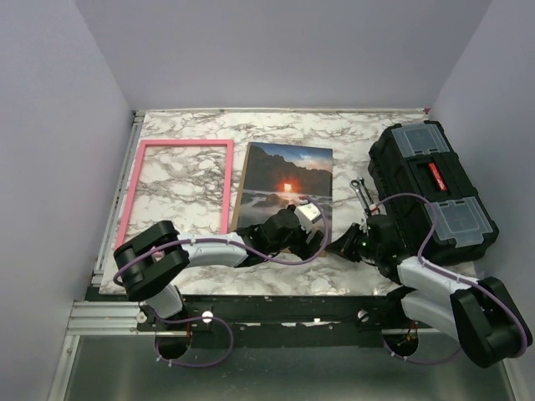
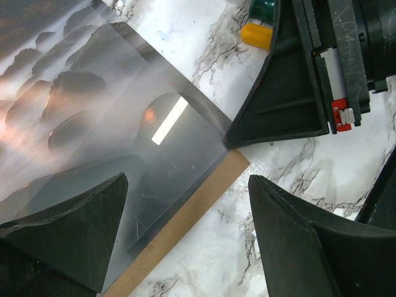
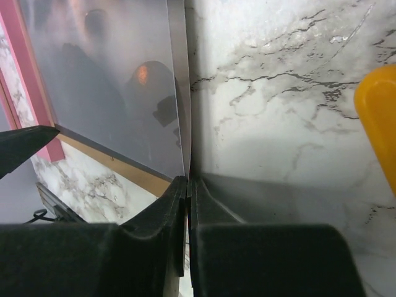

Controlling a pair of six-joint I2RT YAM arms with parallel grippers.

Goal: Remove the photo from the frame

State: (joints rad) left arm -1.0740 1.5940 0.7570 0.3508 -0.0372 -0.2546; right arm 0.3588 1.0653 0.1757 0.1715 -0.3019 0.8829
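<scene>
The photo (image 1: 284,171), a dark seascape with an orange glow, lies glossy side up on a brown board (image 2: 185,210) at the table's middle. The pink frame (image 1: 184,144) lies apart to its left, with marble showing through it. My left gripper (image 1: 311,236) hovers open over the photo's near right corner, its jaws astride the board's edge (image 2: 187,185). My right gripper (image 1: 345,244) comes in from the right, and its jaws are closed on the tip of that corner (image 3: 188,180). The photo (image 3: 111,80) and a strip of the frame (image 3: 31,68) show in the right wrist view.
A black toolbox (image 1: 430,184) with clear lid compartments stands at the right. A metal wrench (image 1: 361,190) lies beside it. A yellow-handled tool (image 2: 257,34) and a green one (image 2: 263,7) lie near the right gripper. Grey walls enclose the table.
</scene>
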